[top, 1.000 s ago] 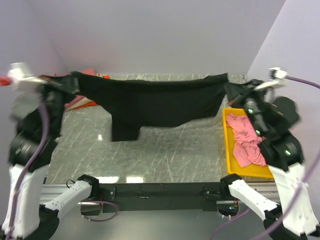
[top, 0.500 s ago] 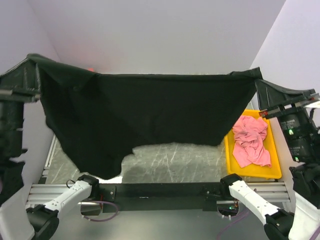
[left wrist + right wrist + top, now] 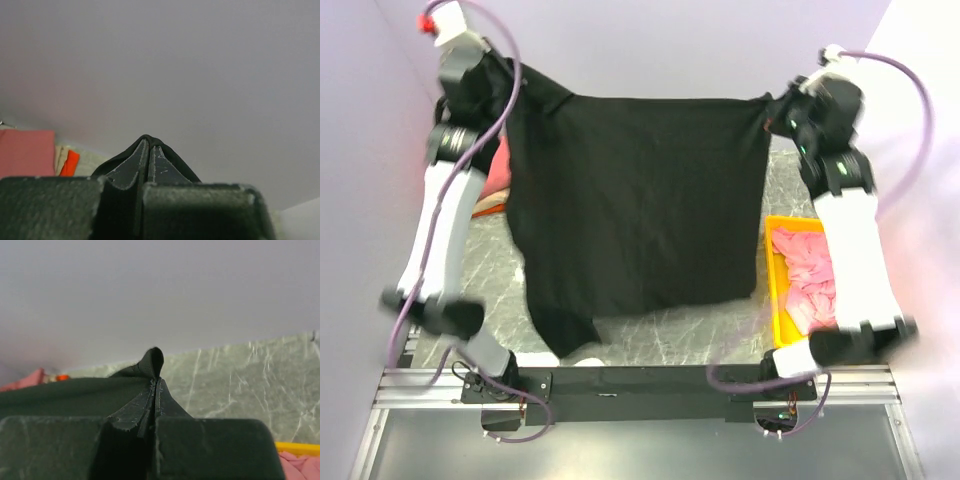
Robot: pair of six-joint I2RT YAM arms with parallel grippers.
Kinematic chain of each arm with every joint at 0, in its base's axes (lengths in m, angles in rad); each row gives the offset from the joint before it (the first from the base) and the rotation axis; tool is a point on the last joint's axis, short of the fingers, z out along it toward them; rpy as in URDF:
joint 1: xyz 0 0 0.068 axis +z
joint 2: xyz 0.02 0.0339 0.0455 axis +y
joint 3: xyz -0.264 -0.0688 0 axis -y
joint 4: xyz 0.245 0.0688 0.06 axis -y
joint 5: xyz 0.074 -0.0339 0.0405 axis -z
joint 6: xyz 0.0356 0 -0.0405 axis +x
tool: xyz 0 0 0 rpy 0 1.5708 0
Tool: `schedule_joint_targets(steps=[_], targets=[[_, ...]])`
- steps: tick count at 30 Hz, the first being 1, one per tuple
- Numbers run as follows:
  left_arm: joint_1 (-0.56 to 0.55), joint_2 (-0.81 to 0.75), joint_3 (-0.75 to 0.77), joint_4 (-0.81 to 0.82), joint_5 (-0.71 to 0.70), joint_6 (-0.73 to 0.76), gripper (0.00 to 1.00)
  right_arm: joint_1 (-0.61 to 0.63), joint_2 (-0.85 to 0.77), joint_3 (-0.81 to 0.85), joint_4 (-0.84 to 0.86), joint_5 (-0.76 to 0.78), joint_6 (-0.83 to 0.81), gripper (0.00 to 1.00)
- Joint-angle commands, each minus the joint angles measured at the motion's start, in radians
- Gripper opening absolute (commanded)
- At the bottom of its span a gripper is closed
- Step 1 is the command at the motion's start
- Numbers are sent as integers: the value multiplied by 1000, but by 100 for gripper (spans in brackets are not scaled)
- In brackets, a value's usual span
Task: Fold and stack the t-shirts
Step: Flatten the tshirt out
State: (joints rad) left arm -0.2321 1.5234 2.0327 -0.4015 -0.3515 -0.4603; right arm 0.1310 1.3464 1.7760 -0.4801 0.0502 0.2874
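Left hand [image 3: 503,78] and right hand [image 3: 778,108] are both clamped fully shut on the top edge of the black t-shirt [image 3: 640,200], one at each upper corner. In the left wrist view black cloth wraps over the closed tips of the left hand [image 3: 149,146]. In the right wrist view a small fold of cloth pokes up past the tips of the right hand [image 3: 155,384].

Versus half a second back: the shirt was then stretched wide and close under the top camera, hands far out at the frame edges. Now the hands sit closer together and further toward the back wall [image 3: 650,45]. The shirt hangs from them as a flat sheet. A second back it was only a low band across the far side.

Both arms stand tall, reaching up and away from their bases.

Top edge runs taut from hand to hand. The rest drops below them over the worktop [image 3: 670,330]. The corner under the left hand hangs lowest; cannot tell if it touches.

Below the right hand, just outside the shirt's edge: yellow bin [image 3: 774,300] with a crumpled pink t-shirt [image 3: 807,268] inside. Below the left hand, mostly behind the cloth: dusty-red t-shirt [image 3: 501,165]. The left wrist view also shows an orange t-shirt [image 3: 71,162] next to it.
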Motion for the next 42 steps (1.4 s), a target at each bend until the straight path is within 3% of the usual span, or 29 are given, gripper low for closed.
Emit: schedule_joint_targets(steps=[1, 4, 8, 11, 14, 20, 24, 27, 29, 34, 42], targets=[[88, 125, 215, 67, 176, 28, 1, -37, 98, 170, 81, -119, -19, 0], [94, 213, 366, 65, 218, 64, 1, -42, 164, 301, 72, -154, -51, 0], [94, 152, 302, 170, 227, 115, 1, -53, 157, 362, 60, -141, -80, 0], [94, 107, 235, 196, 226, 143, 1, -64, 105, 298, 64, -154, -96, 0], [94, -1, 94, 214, 253, 176, 1, -73, 31, 148, 93, -181, -96, 0], [94, -250, -521, 332, 341, 239, 1, -73, -127, -300, 150, -211, -88, 0], [94, -396, -930, 334, 390, 93, 1, -74, -203, -586, 163, -219, -28, 0], [94, -459, -1118, 290, 367, -65, 0, -73, -256, -741, 146, -211, 42, 0], [94, -480, -1183, 232, 304, -194, 1, -74, -274, -806, 127, -193, 96, 0], [73, -474, -1348, 145, 342, -369, 1, -71, -257, -1006, 143, -266, 182, 0], [43, -514, -1477, -23, 312, -489, 1, -74, -199, -1150, 83, -253, 216, 0]])
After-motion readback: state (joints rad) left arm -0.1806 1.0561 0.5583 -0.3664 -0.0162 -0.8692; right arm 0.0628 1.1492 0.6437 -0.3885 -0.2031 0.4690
